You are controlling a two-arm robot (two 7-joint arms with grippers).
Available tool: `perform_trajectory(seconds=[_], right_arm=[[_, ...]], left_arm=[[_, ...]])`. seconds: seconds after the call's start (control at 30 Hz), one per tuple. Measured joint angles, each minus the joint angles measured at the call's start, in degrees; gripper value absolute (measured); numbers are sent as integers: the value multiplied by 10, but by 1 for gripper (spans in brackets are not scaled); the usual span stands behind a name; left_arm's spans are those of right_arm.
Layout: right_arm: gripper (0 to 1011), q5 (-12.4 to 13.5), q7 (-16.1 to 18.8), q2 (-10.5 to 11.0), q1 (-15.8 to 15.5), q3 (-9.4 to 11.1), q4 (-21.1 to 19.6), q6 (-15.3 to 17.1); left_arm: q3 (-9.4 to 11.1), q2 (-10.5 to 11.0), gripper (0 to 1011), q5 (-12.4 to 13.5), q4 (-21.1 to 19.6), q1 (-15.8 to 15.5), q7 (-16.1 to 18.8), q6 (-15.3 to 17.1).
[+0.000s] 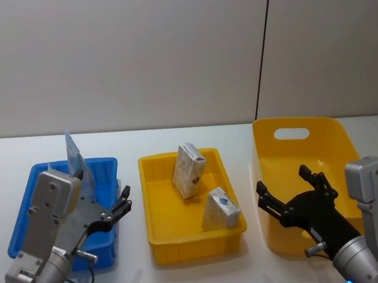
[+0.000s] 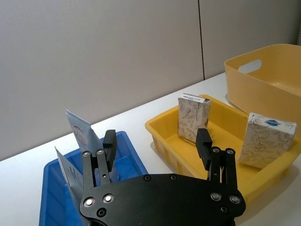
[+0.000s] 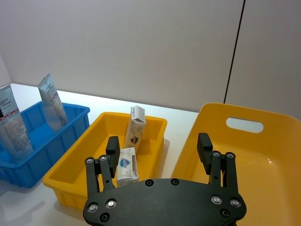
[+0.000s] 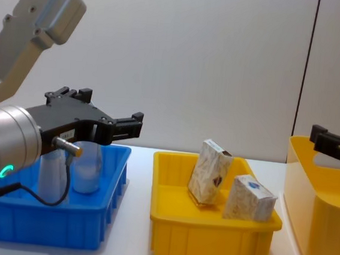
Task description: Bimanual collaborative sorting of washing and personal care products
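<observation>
Left end effector point(image 1: 118, 206) hovers over the near right part of the blue bin point(image 1: 23, 215), fingers spread wide with nothing between them. Its arm hides most of the bin's near half in the head view. Right end effector point(image 1: 282, 179) hangs over the near left part of the big yellow tub point(image 1: 268, 141), jaws also wide apart and empty. In the chest view it is cut off at the right edge.

Front carton point(image 1: 220, 208) sits in the front right corner of the yellow tray point(image 1: 198, 243), tipped at a slant with a dark logo on its upper face. Near tube point(image 3: 10, 125) stands in the blue bin, long axis close to vertical, flat crimped end up. It is cut by the frame edge in the right wrist view and blocked by the left arm in the head view. Its lower end is down inside the bin and hard to make out.

Rear carton point(image 1: 189, 171) stands on end mid-tray, long axis near vertical and leaning. It is just beside the front carton; cannot tell if they touch. Far tube point(image 1: 74, 151) is at the bin's back end, crimp up, leaning slightly, with its lower part hidden by the arm.

All three containers sit in a row on the white desk point(image 1: 175, 136).
</observation>
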Motion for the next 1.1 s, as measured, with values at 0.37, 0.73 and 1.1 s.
perform_trajectory(seconds=[0.37,0.73,1.1], right_arm=[[1003,0,0,0,0,0,0,0],[1004,0,0,0,0,0,0,0],[1004,-4,-1,-6,6,-5,2,4]], left_arm=[[0,0,1001,0,0,0,0,0],[0,0,1001,0,0,0,0,0],[0,0,1001,0,0,0,0,0]])
